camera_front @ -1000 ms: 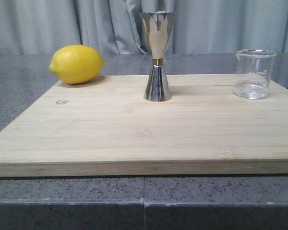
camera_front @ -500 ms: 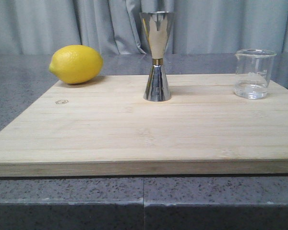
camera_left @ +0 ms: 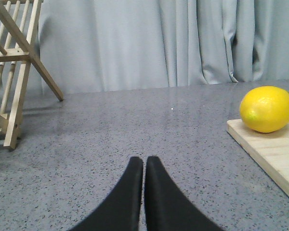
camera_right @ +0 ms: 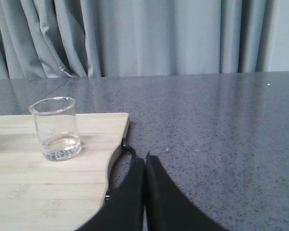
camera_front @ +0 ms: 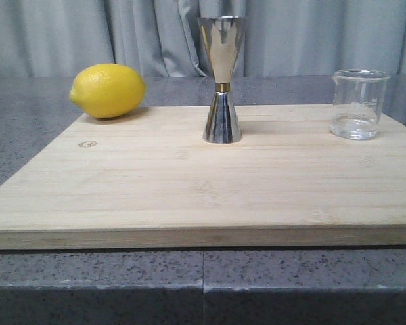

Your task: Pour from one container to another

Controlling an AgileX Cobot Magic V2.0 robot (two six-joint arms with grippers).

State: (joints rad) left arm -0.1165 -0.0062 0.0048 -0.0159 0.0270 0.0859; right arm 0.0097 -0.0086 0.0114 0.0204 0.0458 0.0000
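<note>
Glass beaker (camera_front: 359,104) is standing upright on the pale bamboo board (camera_front: 189,183), well right of the mirrored hourglass jigger (camera_front: 222,80). Both black grippers, left (camera_left: 144,166) and right (camera_right: 145,163), are sitting closed, empty.

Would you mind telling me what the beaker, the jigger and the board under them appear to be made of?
The beaker looks like clear glass: see-through walls, faint printed marks, a little clear liquid visible inside. The jigger appears to be polished steel, mirror-bright with reflections, and a gold-coloured band at its waist. The board seems to be pale wood, possibly bamboo, with a matte finish and long straight grain strips.
</note>
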